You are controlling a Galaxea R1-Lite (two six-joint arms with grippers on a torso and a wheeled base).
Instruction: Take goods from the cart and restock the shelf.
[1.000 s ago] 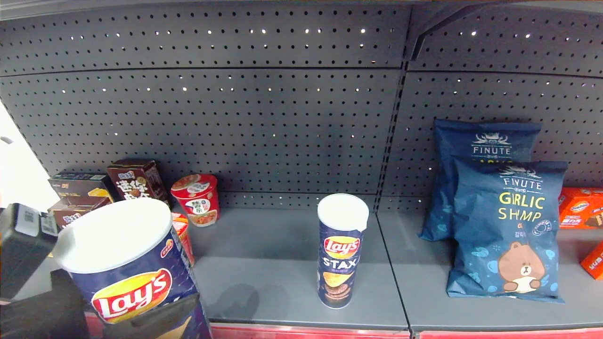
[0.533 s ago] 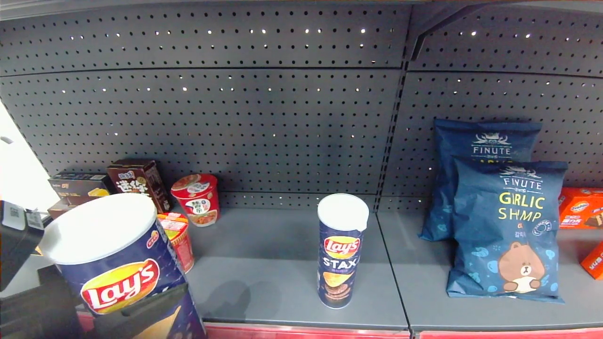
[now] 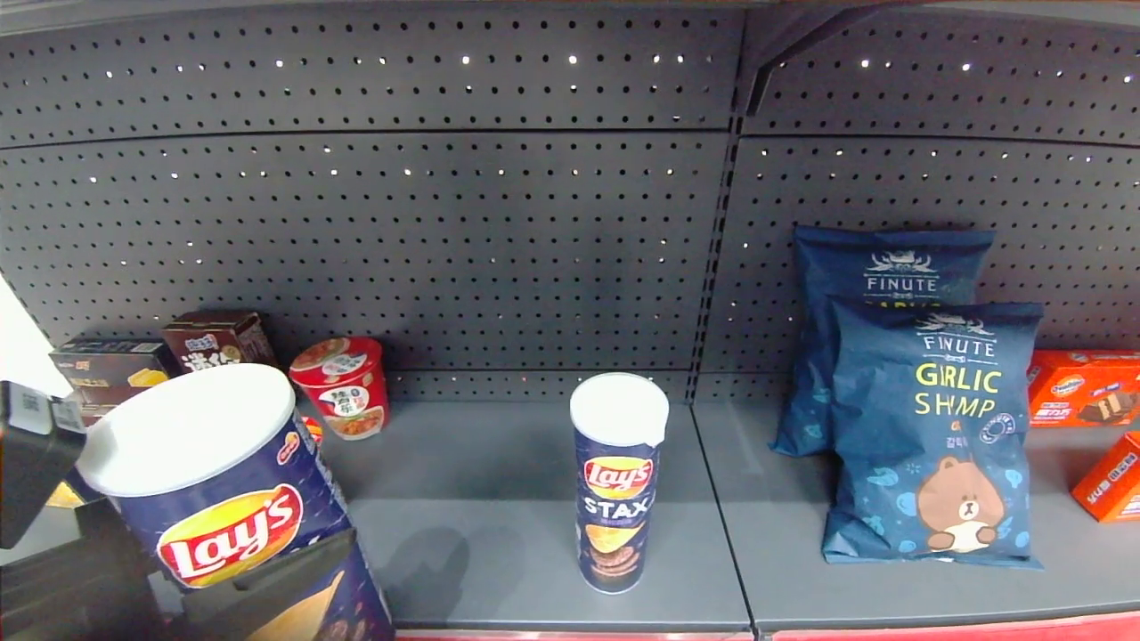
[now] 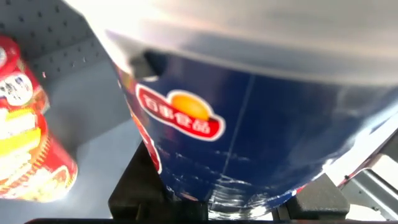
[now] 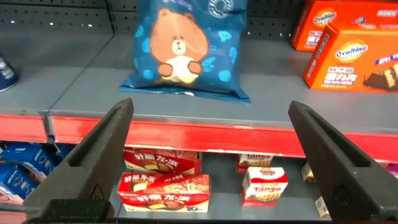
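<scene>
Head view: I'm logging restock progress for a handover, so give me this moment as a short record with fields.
Held item: blue chip can, in the left gripper, jaws shut on it, at the front left of the shelf
Right gripper: jaws open, empty, facing the blue snack bags
On shelf, middle: second blue chip can, upright
On shelf, left: red noodle cup, brown boxes
On shelf, right: blue snack bags, orange boxes
Status: held can not yet set down
</scene>
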